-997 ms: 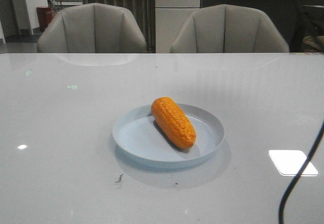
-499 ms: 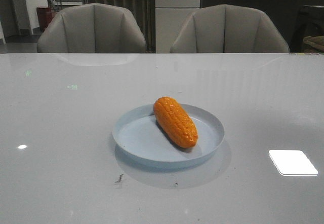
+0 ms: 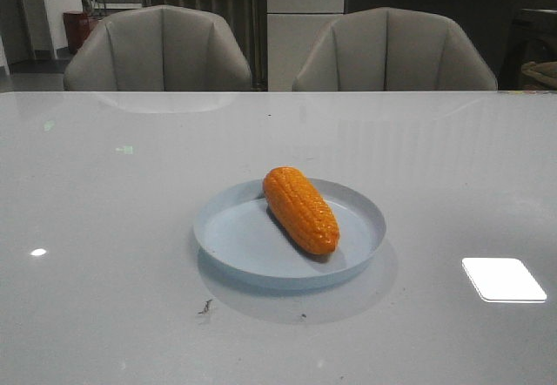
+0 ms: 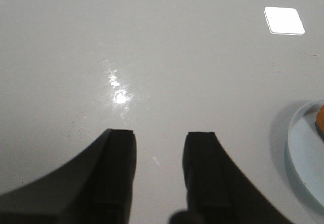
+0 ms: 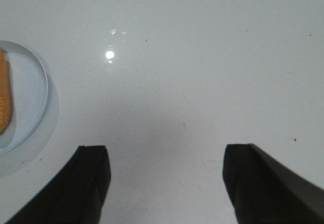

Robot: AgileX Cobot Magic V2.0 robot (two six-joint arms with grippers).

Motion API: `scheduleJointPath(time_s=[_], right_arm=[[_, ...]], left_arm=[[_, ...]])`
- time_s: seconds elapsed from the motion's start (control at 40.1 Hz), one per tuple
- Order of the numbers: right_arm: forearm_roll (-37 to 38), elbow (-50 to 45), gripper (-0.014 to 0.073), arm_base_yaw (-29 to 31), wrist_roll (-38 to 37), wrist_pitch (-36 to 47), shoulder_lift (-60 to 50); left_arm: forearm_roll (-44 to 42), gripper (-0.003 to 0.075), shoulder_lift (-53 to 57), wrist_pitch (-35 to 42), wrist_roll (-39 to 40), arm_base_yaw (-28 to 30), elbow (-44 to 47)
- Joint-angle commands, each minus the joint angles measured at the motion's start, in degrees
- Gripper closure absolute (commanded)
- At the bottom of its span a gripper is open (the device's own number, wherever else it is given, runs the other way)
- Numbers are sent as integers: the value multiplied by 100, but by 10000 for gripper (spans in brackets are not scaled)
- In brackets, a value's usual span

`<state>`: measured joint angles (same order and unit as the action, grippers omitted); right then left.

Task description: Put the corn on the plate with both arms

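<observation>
The orange corn lies on the pale blue plate in the middle of the table, its tapered end toward the front right. Neither arm shows in the front view. In the left wrist view my left gripper is open and empty above bare table; the plate's rim and a sliver of corn show at the picture's edge. In the right wrist view my right gripper is open wide and empty above bare table, with the plate and corn off to the side.
Two grey chairs stand behind the table's far edge. A bright square light reflection sits on the glossy tabletop at front right. Small dark specks lie in front of the plate.
A dark cable at the front right has left the front view. The corn has shifted slightly on the plate and settled.
</observation>
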<state>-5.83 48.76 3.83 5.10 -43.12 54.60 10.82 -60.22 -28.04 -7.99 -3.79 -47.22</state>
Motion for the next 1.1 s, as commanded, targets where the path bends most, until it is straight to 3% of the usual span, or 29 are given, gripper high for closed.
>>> scheduleJointPath(time_s=[0.0, 0.15, 1.072], right_arm=[[-60, 155, 18, 47, 64, 244, -80], [-65, 155, 18, 47, 64, 243, -80], [-65, 155, 18, 47, 64, 243, -80]], left_arm=[[34, 520, 109, 414, 12, 3, -155], [34, 628, 109, 414, 12, 3, -155], [238, 627, 146, 423, 12, 3, -144]])
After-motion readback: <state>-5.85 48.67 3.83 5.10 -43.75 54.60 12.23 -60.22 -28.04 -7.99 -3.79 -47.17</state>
